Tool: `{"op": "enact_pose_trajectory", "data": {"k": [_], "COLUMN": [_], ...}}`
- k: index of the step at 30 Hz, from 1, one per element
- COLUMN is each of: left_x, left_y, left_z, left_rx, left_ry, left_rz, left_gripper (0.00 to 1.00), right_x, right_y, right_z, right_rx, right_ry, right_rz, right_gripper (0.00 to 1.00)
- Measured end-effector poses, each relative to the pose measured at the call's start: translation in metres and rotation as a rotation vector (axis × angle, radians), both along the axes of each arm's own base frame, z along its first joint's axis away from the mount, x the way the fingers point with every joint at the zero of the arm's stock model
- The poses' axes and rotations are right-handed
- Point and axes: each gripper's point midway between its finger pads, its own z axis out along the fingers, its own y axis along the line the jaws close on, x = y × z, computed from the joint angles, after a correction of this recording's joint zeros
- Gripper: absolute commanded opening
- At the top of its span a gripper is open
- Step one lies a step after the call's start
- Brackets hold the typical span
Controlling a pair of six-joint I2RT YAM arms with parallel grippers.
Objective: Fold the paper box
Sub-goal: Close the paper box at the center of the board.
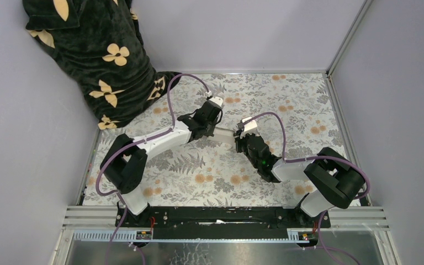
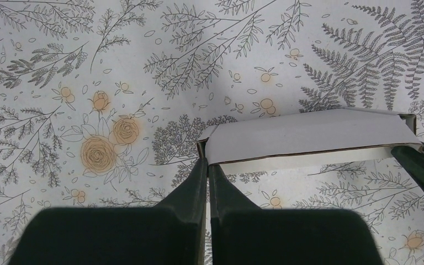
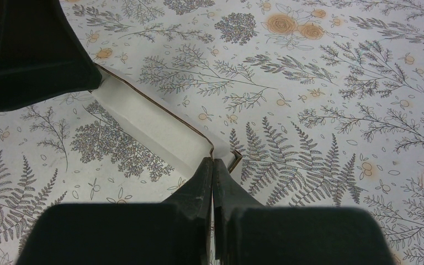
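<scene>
The paper box is a long white strip of thin cardboard with brown cut edges, stretched between my two grippers over the middle of the flowered table. My left gripper is shut on its left end. In the left wrist view the jaws pinch a corner of the paper box. My right gripper is shut on the other end. In the right wrist view its tips clamp a bent edge of the paper box, and the left gripper's body shows at the far end.
A dark cloth with pale flower shapes hangs over the table's far left corner. Grey walls close in the left, back and right sides. A metal rail carrying both arm bases runs along the near edge.
</scene>
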Motion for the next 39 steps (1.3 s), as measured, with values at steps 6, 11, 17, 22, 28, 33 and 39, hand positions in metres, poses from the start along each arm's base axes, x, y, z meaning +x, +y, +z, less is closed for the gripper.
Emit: {"op": "enact_pose_trajectory", "data": {"k": [6,11,17,22,28,33,39], "left_x": [-0.0004,0.0019,0.0044,0.0065,0.0035,0.002,0.0027], "left_y": [0.0001,-0.0003,-0.0004,-0.0005,0.0022,0.0035,0.0028], "left_z": [-0.0016,-0.003,-0.0034,-0.0033,-0.0031,-0.0033,-0.0033], "left_rx": [-0.034,-0.056,-0.074,-0.09,-0.12,-0.147,-0.152], "left_ry": [-0.049,-0.084,-0.12,-0.154,-0.2,-0.233,-0.24], "left_rz": [0.005,0.009,0.015,0.012,0.005,0.005,0.002], "left_gripper": [0.04,0.04,0.04,0.04,0.05,0.05,0.05], "right_x": [-0.0001,-0.0001,0.0015,0.002,0.0024,0.0017,-0.0034], "right_y": [0.0,0.0,0.0005,0.0012,0.0027,0.0032,0.0025], "right_z": [-0.0001,-0.0002,-0.0005,-0.0006,-0.0006,-0.0001,-0.0005], "right_rx": [0.0,0.0,-0.003,-0.002,-0.004,-0.012,-0.024], "right_ry": [0.0,0.001,0.002,0.003,0.01,0.023,0.047], "right_rz": [0.0,-0.001,-0.005,-0.005,-0.002,0.002,0.015], "right_gripper": [0.0,0.0,0.0,0.0,0.0,0.06,0.2]}}
